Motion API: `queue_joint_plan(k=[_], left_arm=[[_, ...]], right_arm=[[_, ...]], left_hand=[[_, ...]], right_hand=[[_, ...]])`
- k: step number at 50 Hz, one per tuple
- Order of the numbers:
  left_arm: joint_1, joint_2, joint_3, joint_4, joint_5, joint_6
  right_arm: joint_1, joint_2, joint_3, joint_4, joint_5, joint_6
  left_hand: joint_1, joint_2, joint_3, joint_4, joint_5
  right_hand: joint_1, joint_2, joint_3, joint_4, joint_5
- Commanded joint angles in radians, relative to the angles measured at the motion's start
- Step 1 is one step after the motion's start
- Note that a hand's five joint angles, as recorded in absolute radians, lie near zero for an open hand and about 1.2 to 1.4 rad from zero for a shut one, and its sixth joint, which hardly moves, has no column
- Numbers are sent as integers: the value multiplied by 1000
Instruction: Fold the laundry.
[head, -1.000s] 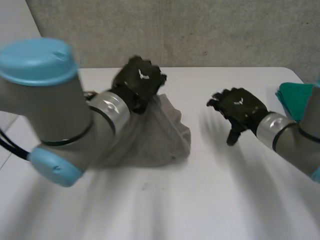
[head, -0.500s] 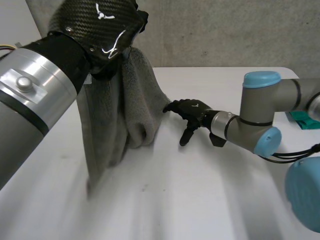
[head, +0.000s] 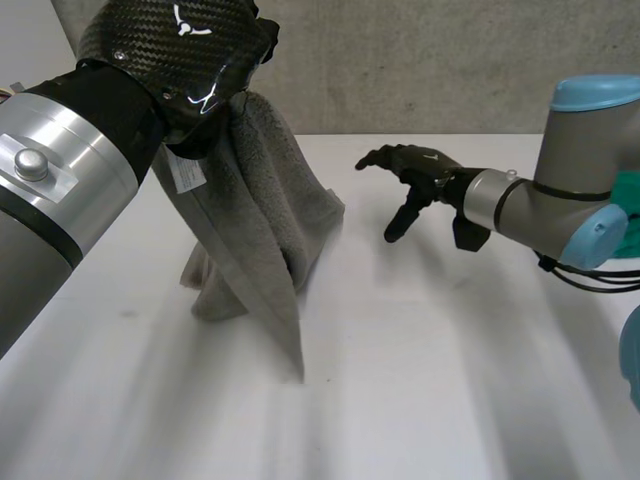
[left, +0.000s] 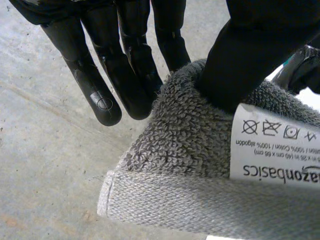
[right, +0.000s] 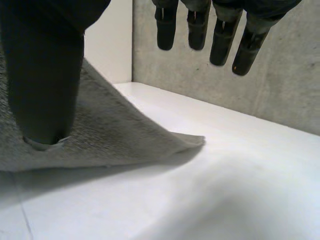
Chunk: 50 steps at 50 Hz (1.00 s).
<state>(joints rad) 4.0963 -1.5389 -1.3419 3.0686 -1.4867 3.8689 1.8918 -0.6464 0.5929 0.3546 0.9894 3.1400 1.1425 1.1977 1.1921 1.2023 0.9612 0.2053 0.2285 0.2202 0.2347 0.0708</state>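
The towel (head: 262, 195) is grey terry with a hemmed edge and a white care label (left: 275, 145) sewn near its top (the print reads 100% cotton). It hangs lifted over the left of the table (head: 420, 380), its top bunched and pinched in the left hand (head: 185, 50). It drapes down in twisted folds. The lower folds reach the table in a crumple, and one long corner tapers to a point on the near side. A teal cloth (head: 630, 215) lies at the right edge, partly hidden.

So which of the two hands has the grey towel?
The left hand: it pinches the grey towel near its care label, holding it up. The right hand is open, holding nothing.
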Motion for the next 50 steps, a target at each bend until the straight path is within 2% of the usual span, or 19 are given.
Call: queue_joint_plan(k=[1, 9, 14, 21, 24, 26, 29, 33, 35, 36, 39, 40, 41, 44, 46, 50], left_arm=[[-5, 14, -5, 1, -1, -2], [-5, 54, -23, -1, 2, -2], [-7, 74, -37, -1, 2, -2], [-8, 95, -51, -1, 3, -3], [-8, 98, -52, 1, 0, -3], [-8, 97, -52, 2, 0, -2], [-5, 88, -49, 6, -1, 0], [5, 80, -36, 9, -1, -2], [18, 72, -25, 19, -1, 0], [24, 68, -20, 24, -3, -2], [81, 49, -2, 61, -24, -2], [99, 46, 1, 71, -33, -2], [139, 40, 3, 94, -50, 0], [183, 28, 3, 124, -66, -2], [209, 7, 1, 148, -72, -3], [211, -20, -13, 160, -75, -6]], right_arm=[[4, 120, -117, 1, 12, -37], [95, 295, -295, 1, 15, -32], [147, 379, -390, -19, 34, 33], [184, 409, -420, -91, 43, 149], [187, 409, -416, -108, 37, 178], [187, 406, -418, -109, 44, 179], [179, 389, -423, -103, 46, 181], [141, 297, -417, -86, 58, 147], [83, 217, -407, -57, 86, 74], [34, 147, -397, -24, 115, -22], [-14, 61, -378, 16, 146, -155], [-39, -6, -361, 41, 170, -258], [-48, -42, -351, 55, 182, -309], [-59, -177, -277, 124, 215, -475], [-57, -237, -222, 159, 221, -534], [-57, -375, -69, 213, 226, -613]], left_hand=[[254, 199, 204, 194, 260], [254, 199, 204, 194, 260], [254, 199, 204, 194, 260], [254, 199, 204, 194, 260], [254, 199, 204, 194, 260], [254, 199, 204, 194, 260], [254, 199, 204, 194, 260], [254, 199, 204, 194, 260], [254, 199, 204, 194, 260], [254, 199, 204, 194, 260], [254, 199, 204, 194, 260], [254, 199, 204, 194, 260], [254, 199, 204, 194, 260], [254, 199, 204, 194, 260], [254, 199, 204, 194, 260], [254, 199, 204, 194, 260]], right_hand=[[-31, -54, -46, -60, -71], [-31, -54, -46, -60, -71], [-31, -54, -46, -60, -71], [-31, -54, -46, -60, -71], [600, 576, 585, 570, 560], [1188, 1164, 1173, 1158, 1148], [1191, 1168, 1176, 1162, 1151], [1191, 1168, 1176, 1162, 1151], [1191, 1168, 1176, 1162, 1151], [1191, 1168, 1176, 1162, 1151], [1191, 1168, 1176, 1162, 1151], [1191, 1168, 1176, 1162, 1151], [1191, 1168, 1176, 1162, 1151], [1191, 1168, 1176, 1162, 1151], [1191, 1168, 1176, 1162, 1151], [1191, 1168, 1176, 1162, 1151]])
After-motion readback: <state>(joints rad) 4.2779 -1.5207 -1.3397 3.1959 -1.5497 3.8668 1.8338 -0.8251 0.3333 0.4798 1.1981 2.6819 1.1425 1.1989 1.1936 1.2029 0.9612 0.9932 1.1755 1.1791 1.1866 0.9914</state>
